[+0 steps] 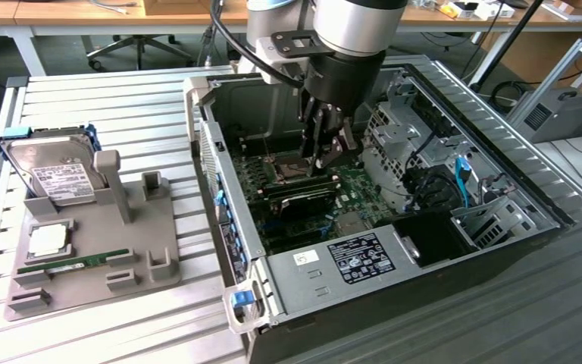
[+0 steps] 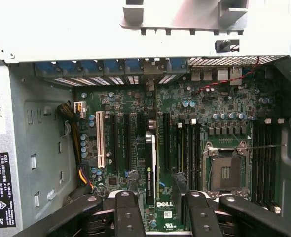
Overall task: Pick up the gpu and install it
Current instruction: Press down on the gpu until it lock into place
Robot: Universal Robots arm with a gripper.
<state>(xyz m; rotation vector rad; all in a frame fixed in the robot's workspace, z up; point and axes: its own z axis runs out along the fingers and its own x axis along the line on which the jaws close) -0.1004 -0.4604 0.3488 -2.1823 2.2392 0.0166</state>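
Hanging inside the open computer case (image 1: 533, 199), the gripper (image 2: 158, 210) stands wide and holds nothing. The gpu (image 2: 151, 165) stands on edge in its motherboard slot, directly between the fingers, long axis running twelve to six o'clock.

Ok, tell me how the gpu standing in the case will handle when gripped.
The gpu stands on edge on the motherboard, a thin board: probably stiff, not floppy. Narrow and upright, it may tip if pushed sideways. Its exposed circuitry looks fragile; the open gripper above should likely squeeze gently.
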